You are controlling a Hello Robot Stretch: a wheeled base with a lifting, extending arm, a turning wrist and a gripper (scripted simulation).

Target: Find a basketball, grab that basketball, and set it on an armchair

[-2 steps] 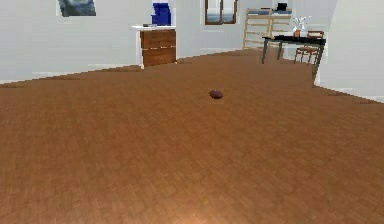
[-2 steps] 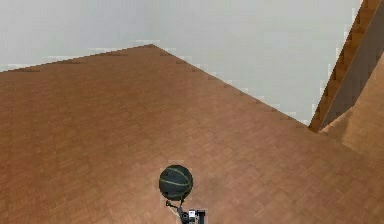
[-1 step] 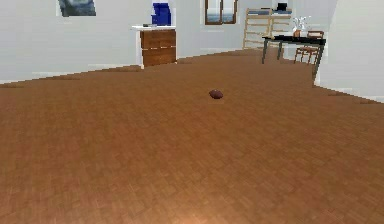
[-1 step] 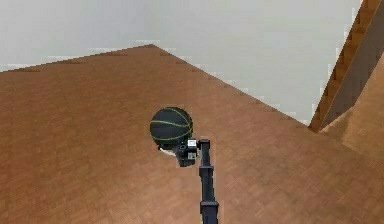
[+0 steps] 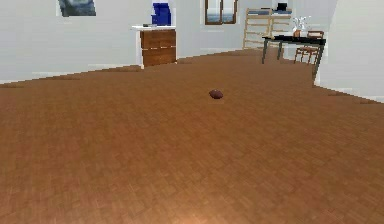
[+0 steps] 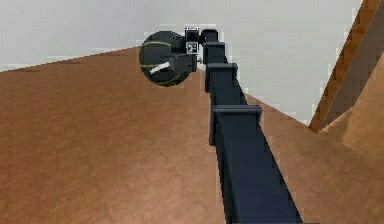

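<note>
Above the wood floor (image 6: 80, 140) my pincer (image 6: 180, 50) carries the ball (image 6: 162, 60) clear of it, spread or pressed I cannot tell, so I judge finding and grabbing done, only the armchair left.

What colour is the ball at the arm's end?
The ball is dark grey with thin yellowish lines; arm side view.

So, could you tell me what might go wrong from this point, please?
1. The dark ball hangs at the hand on a long-extended arm; turning near the white wall could knock it loose.
2. A small dark object lies on the open floor ahead; the base might run over it.
</note>
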